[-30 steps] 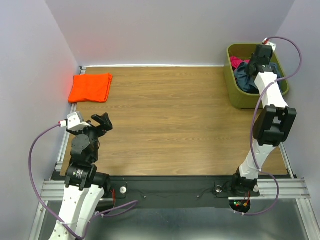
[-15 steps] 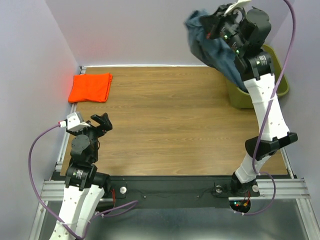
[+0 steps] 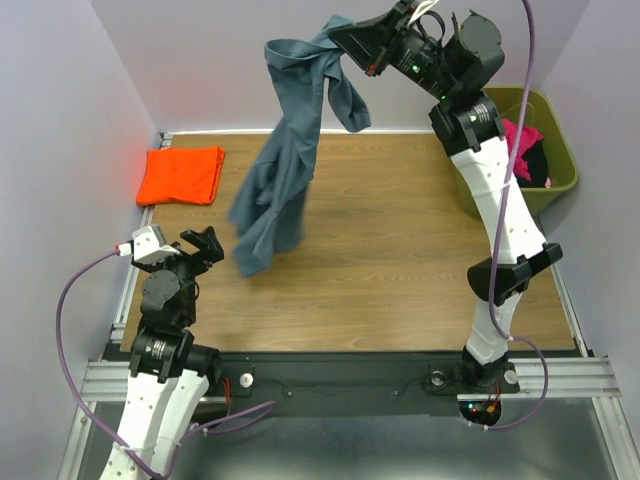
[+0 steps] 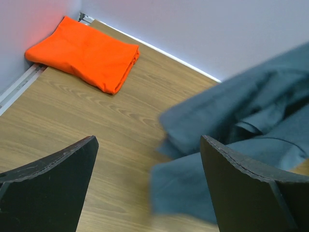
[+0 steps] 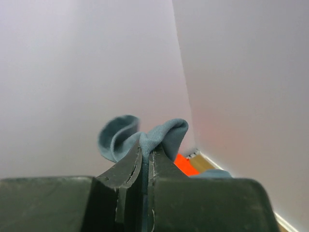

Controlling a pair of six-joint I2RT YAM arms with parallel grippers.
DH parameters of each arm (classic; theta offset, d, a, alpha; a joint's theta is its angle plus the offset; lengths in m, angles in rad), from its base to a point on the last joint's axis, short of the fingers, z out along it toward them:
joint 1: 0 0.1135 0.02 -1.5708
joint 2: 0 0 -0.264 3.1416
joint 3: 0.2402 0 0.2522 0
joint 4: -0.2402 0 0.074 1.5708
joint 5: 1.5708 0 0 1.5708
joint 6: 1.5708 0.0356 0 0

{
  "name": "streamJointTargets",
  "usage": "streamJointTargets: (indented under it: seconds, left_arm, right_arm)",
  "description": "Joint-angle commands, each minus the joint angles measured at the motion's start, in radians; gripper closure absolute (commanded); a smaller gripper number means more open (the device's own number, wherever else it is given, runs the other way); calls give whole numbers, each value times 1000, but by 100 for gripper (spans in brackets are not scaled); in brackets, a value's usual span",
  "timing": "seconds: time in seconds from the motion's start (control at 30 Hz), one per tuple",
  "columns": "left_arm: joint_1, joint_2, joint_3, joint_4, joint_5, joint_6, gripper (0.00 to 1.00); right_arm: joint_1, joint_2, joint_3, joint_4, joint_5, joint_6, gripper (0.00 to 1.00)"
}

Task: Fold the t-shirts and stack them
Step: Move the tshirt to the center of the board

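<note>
Surface [image 3: 400, 260]: wood-grain board filling the middle of the top view. Mostly bare.

Blue-grey t-shirt [image 3: 285, 170]: unfolded and bunched. It hangs in the air from top centre of the top view down to left of centre. Cannot tell whether its lower end touches the surface. It is blurred in the left wrist view.

Right arm [image 3: 500, 200]: stretched up and leftward, high above the surface. The right jaws are clamped on a pinch of the blue-grey t-shirt near its upper edge; the right wrist view shows cloth squeezed between the closed fingers.

Bin [image 3: 560, 180]: olive, at the right edge. It holds pink and dark cloth.

Orange t-shirt [image 3: 182, 173]: folded flat in the upper left corner of the surface, well apart from the hanging shirt.

Left arm [image 3: 165, 300]: low at lower left. The left jaws are spread wide and hold nothing.

Step in hand (judgement): carrying the second shirt out to the work area, folding not yet begun.

Next move calls for lowering and laying the cloth out flat mid-surface. The left jaws would likely need to catch a free corner so the shirt can be spread rather than dropped in a heap.
</note>
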Motion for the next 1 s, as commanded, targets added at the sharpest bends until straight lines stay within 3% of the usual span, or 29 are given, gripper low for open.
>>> streamJointTargets:
  seconds: [0.0,0.1,0.17,0.37,0.43,0.47,0.53,0.57,0.7,0.8,0.97]
  left_arm:
    - [-4,-3,11,28,-17,5,2]
    - [-4,-6,7,26,-17,5,2]
    - [-4,-1,6,29,-13,5,2]
    - [-4,52,0,51,33,2,2]
    - [-4,95,0,55,59,2,2]
    - [-4,130,1,58,84,2,2]
    - [-4,173,15,51,116,3,2]
    - [-4,195,20,49,160,-1,2]
    - [-6,342,49,34,272,-38,2]
    - [-9,457,81,6,332,-61,2]
    - [-38,621,121,-38,299,-78,5]
  right_arm:
    - [3,-63,17,198,-8,21,99]
    - [3,-160,-196,206,50,-45,99]
    - [4,-281,-457,207,111,-114,99]
    - [-5,-523,-1116,204,583,-258,99]
    - [-36,-545,-1229,189,743,-229,86]
    - [-52,-556,-1322,154,794,-208,71]
    - [-124,-554,-1375,29,893,-98,55]
    - [-153,-550,-1401,-13,915,-55,42]
    - [-226,-586,-1432,-115,928,9,20]
    - [-226,-628,-1442,-138,761,-39,18]
    - [-224,-608,-1452,-204,525,-73,19]
